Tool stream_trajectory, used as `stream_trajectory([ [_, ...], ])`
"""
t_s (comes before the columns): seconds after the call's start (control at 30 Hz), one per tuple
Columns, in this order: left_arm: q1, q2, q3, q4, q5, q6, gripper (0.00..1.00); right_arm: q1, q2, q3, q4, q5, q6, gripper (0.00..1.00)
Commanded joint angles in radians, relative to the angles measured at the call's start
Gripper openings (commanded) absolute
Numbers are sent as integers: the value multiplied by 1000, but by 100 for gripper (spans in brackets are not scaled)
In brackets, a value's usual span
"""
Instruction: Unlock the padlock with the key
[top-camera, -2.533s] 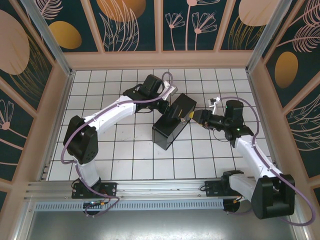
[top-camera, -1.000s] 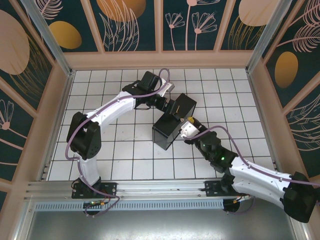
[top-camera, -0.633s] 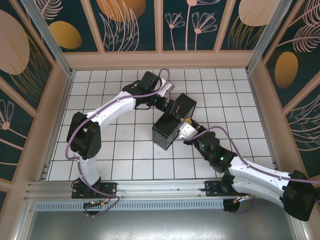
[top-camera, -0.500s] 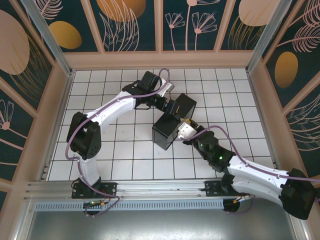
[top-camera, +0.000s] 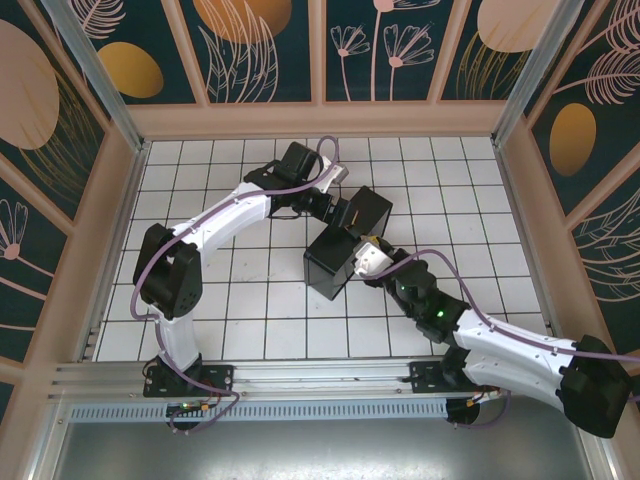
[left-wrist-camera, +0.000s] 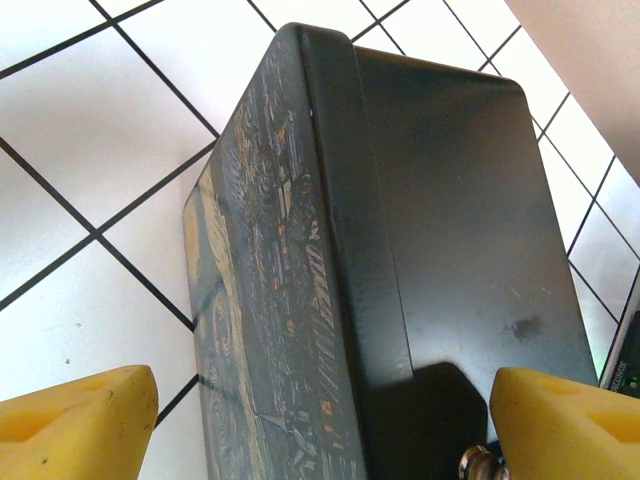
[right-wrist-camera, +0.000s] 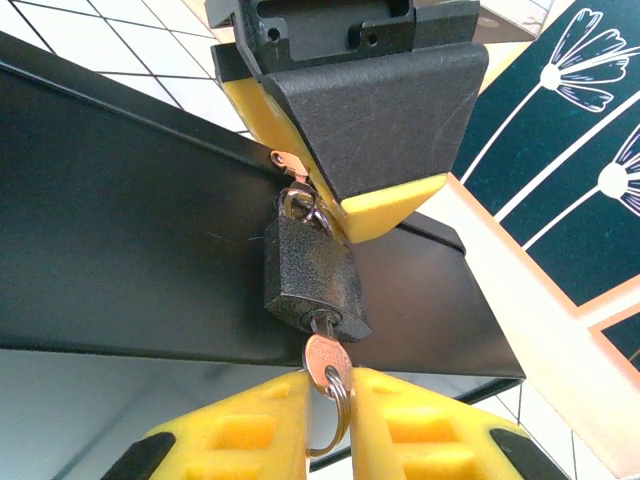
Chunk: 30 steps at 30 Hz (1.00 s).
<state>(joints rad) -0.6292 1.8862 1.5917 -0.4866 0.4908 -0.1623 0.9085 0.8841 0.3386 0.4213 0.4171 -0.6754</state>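
The left fingers (left-wrist-camera: 75, 415) are spread wide and released, straddling one end of a black metal box (left-wrist-camera: 440, 200) that lies on the white tiled table (left-wrist-camera: 90, 130). A sliver of table shows between one left finger and the box wall. The other left finger sits just beside the box edge, right above the hasp. Just below that finger a small black padlock (right-wrist-camera: 310, 275) hangs from the hasp, its keyhole facing the right fingers (right-wrist-camera: 250, 435). The key (right-wrist-camera: 325, 368) is seated in the lock, and the right fingers are closing on its flat round head from both sides. A thin key ring (right-wrist-camera: 340, 425) dangles in the gap between them.

The padlock looks solid and rigid, but it hangs loose on its shackle, so it will probably twist along with the key unless steadied. The key is thin, stiff, smooth metal and could slip. The best hold appears to be flat across both faces of its head, close to the lock. The box seems light and may slide on the slick tiles, so bracing it at the hasp end seems wise.
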Motion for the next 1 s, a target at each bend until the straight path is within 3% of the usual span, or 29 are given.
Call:
stream_trajectory([
  [0.0,2,-11,2,-17,23,12,86,-8,4,30,34,-12,2,16],
  [0.17,3,-17,-5,-7,46,4,85,-9,10,51,-10,-36,39,11],
  [0.37,3,-38,-15,6,49,-6,85,-36,0,90,-139,-105,194,5],
  [0.63,2,-47,-31,24,66,-18,85,-58,2,88,-144,-137,342,2],
  [0.97,3,-114,-42,89,72,-87,92,-216,-57,83,-167,-397,698,2],
])
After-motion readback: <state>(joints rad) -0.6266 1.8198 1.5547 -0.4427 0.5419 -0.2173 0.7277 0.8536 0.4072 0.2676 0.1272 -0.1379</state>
